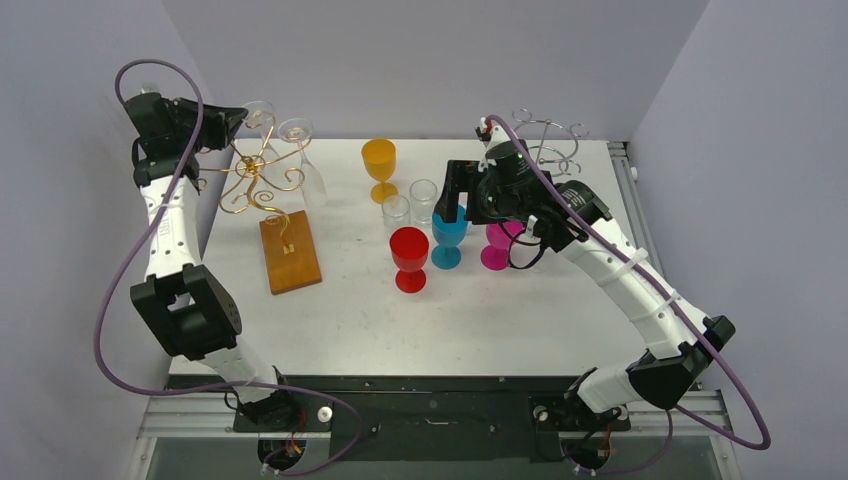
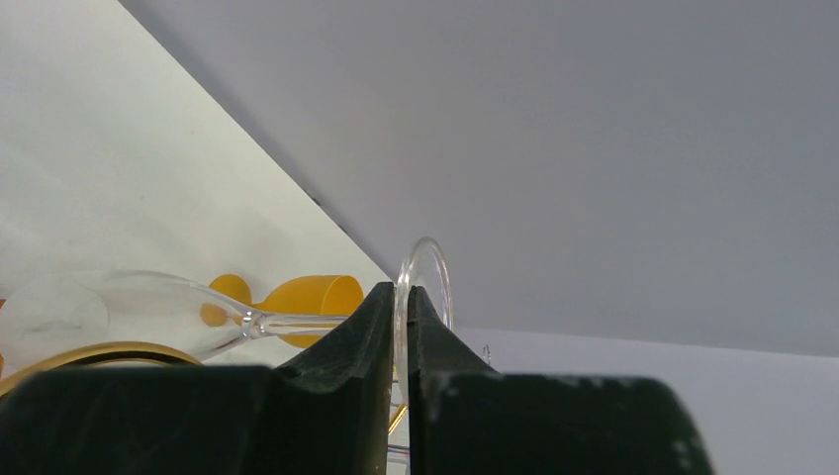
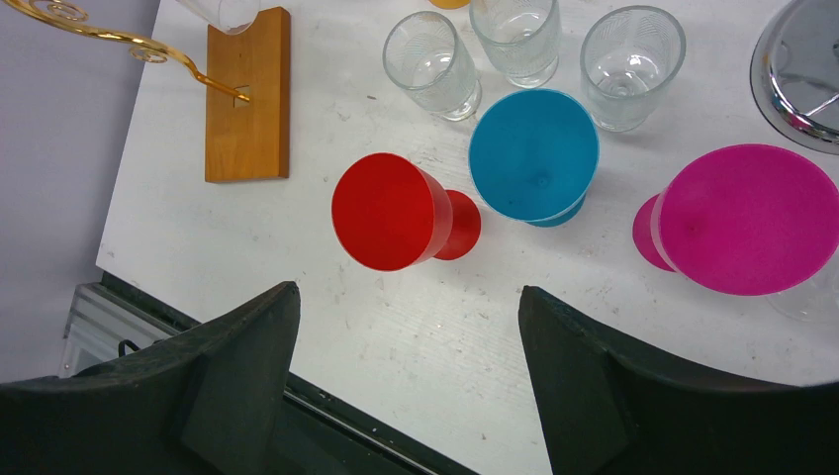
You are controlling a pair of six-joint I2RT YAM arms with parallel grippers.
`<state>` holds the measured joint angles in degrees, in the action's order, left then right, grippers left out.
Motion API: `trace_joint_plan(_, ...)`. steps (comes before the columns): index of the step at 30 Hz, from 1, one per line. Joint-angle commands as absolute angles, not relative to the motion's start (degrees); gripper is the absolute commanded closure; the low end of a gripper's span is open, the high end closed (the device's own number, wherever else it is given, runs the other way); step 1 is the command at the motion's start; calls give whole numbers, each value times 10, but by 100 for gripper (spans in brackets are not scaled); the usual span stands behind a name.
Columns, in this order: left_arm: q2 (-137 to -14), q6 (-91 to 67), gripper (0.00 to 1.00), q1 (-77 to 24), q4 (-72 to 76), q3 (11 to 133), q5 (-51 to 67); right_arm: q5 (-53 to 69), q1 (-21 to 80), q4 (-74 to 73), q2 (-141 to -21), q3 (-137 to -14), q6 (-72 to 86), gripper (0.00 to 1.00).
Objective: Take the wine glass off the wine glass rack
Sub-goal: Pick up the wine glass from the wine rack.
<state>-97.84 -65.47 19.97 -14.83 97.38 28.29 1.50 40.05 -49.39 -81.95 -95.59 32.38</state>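
top view: the left gripper (image 1: 236, 120) is raised over the far left corner of the tabletop (image 1: 350, 320), at the top of the gold wire rack (image 1: 255, 180). the rack's wooden base (image 1: 290, 250) lies near the left edge. the wine glass (image 1: 262, 116) is right at the fingertips, on the far side of the rack. a second clear glass (image 1: 305, 155) hangs just right of it. whether the first glass's stem sits in the wire cannot be told from here. the right gripper (image 1: 452, 195) hovers right of centre, above the blue goblet (image 1: 447, 243). the red goblet (image 1: 409, 256) stands just left of the blue one and the magenta goblet (image 1: 495, 248) just right. an orange goblet (image 1: 379, 164) and two clear tumblers (image 1: 410, 203) stand farther back. a silver rack (image 1: 545, 140) is at the far right corner.

left wrist view: the left gripper's fingers (image 2: 366, 336) are pressed together on the thin round foot of the wine glass, pinching it edge-on. the stem and bowl lie sideways to the left, above a curve of gold wire.

right wrist view: the right gripper (image 3: 411, 366) is spread wide with nothing between its fingers. it looks down on the red, blue and magenta goblets. three tumblers are in a row beyond them.
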Motion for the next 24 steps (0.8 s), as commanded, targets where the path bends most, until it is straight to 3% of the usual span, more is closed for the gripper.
trace_joint_plan(1,-938,-680,100,207,-70,974,317,9,397,-470,-808,-954,328,24)
trace_joint_plan(24,-902,-696,100,212,-50,928,372,9,396,-466,-804,-946,331,24)
